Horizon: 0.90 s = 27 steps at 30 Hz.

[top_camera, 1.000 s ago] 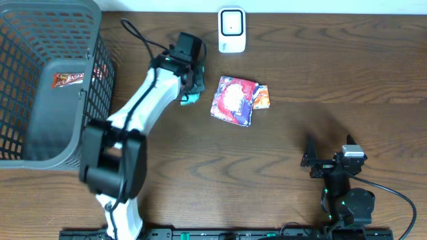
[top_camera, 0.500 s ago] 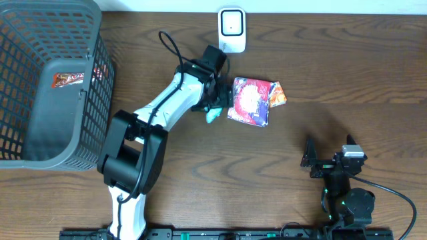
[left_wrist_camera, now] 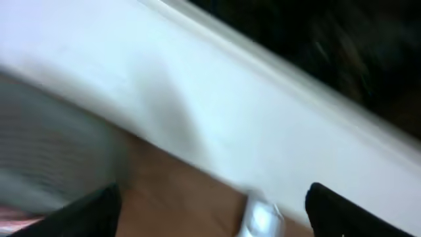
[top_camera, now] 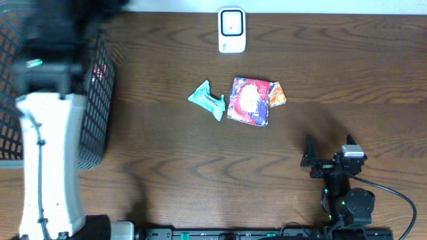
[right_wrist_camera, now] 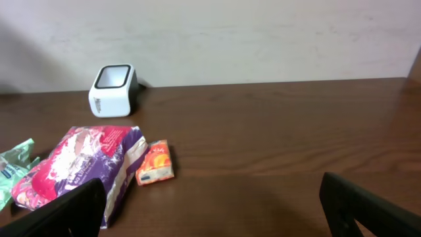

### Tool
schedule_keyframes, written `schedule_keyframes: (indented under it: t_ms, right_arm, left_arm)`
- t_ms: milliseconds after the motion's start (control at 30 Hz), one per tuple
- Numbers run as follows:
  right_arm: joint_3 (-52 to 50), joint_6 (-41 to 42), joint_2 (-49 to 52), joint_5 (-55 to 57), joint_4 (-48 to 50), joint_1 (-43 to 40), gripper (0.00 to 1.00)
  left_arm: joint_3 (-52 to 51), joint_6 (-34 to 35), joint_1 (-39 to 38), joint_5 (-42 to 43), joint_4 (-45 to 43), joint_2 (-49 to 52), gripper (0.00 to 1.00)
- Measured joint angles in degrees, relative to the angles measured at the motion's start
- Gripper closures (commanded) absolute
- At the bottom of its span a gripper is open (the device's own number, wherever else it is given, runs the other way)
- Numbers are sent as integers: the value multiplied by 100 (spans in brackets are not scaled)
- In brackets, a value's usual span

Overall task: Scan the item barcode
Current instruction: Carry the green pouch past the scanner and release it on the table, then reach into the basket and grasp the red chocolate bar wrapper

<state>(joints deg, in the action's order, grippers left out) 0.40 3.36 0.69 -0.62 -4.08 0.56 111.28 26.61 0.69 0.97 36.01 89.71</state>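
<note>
Hovering by the basket (top_camera: 93,87), your left gripper (left_wrist_camera: 217,214) was spread wide, empty; your right gripper (right_wrist_camera: 214,207) spread too. Teal packet (top_camera: 207,100) lay just beside the red bag (top_camera: 249,101), near the scanner (top_camera: 231,30).

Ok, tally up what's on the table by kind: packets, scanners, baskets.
Packets: 3 (teal packet, red and purple packet, small orange packet)
Scanners: 1 (white scanner)
Baskets: 1 (grey basket, partly hidden by the left arm)
Total: 5
</note>
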Motion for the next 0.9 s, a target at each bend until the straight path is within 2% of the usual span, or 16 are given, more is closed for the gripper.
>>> schedule_keyframes:
  t_ms: [167,333,433,467,733,900]
  right_arm:
    - [0,0,0,0,2,0,1]
    - [0,0,0,0,0,0,1]
    - [0,0,0,0,0,0,1]
    - [0,0,0,0,0,0,1]
    - [0,0,0,0,0,0,1]
    - [0,0,0,0,0,0,1]
  left_arm:
    - [-4,837,1639,-199,240,168,8]
    - [-9,1292,2485,-273,498,876,8]
    - [-22,1414,2605,-284,669,1436,7]
    - [-26,1429,2597,-284,693,1613,2]
    - [-31,1576,2262,-262,680,2726,2]
    - [-31,2022,2090,-258,584,3193,2]
